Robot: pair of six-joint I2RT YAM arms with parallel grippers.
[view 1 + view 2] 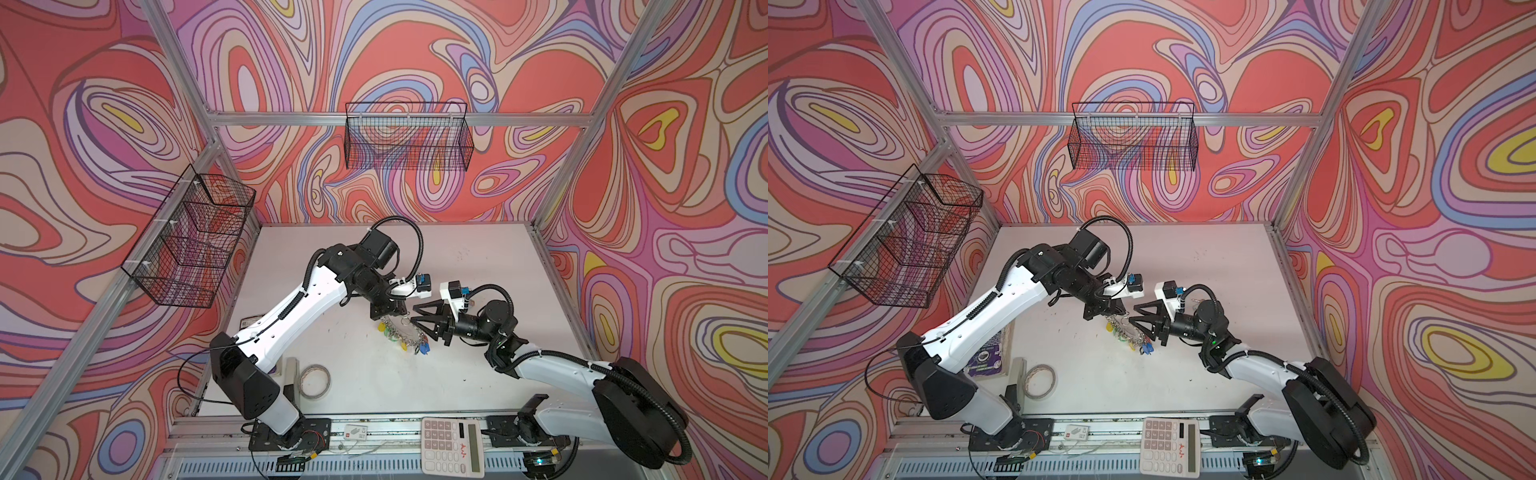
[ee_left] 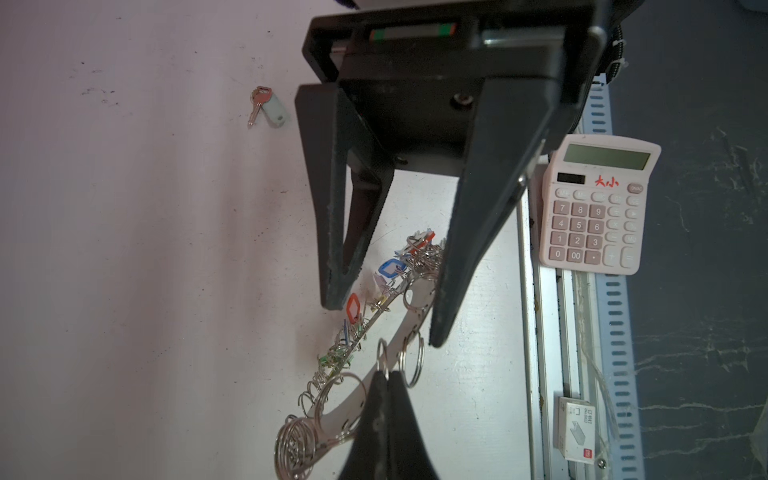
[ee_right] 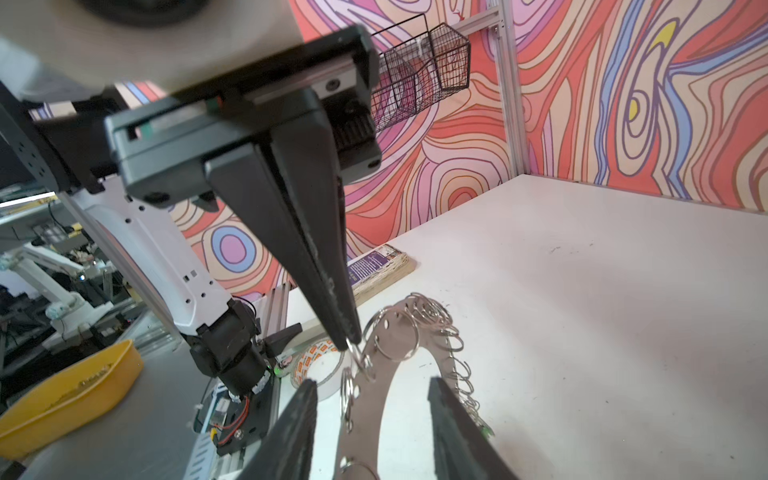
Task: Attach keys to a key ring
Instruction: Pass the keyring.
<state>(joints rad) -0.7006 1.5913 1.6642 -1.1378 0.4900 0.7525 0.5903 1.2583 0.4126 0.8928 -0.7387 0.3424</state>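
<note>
The key ring (image 1: 405, 334) (image 1: 1128, 332), a flat silver ring fringed with small split rings, is held tilted well above the white table. Keys (image 1: 422, 350) with blue, green, yellow and red tags hang from its lower side. My left gripper (image 2: 386, 376) (image 1: 400, 318) is shut, pinching one small split ring (image 3: 360, 358) on the rim. My right gripper (image 3: 372, 381) (image 1: 412, 315) is open, its fingers (image 3: 301, 415) straddling the ring's flat band (image 3: 365, 419) without touching it. A loose key (image 2: 266, 109) with a pale tag lies apart on the table.
A beige tape roll (image 1: 315, 380) and a booklet (image 1: 990, 353) lie front left. A pink calculator (image 1: 452, 444) and a small staple box (image 2: 575, 428) rest on the front rail. Wire baskets (image 1: 407, 137) (image 1: 189, 237) hang on the walls. A yellow tray (image 3: 70, 395) sits off the table.
</note>
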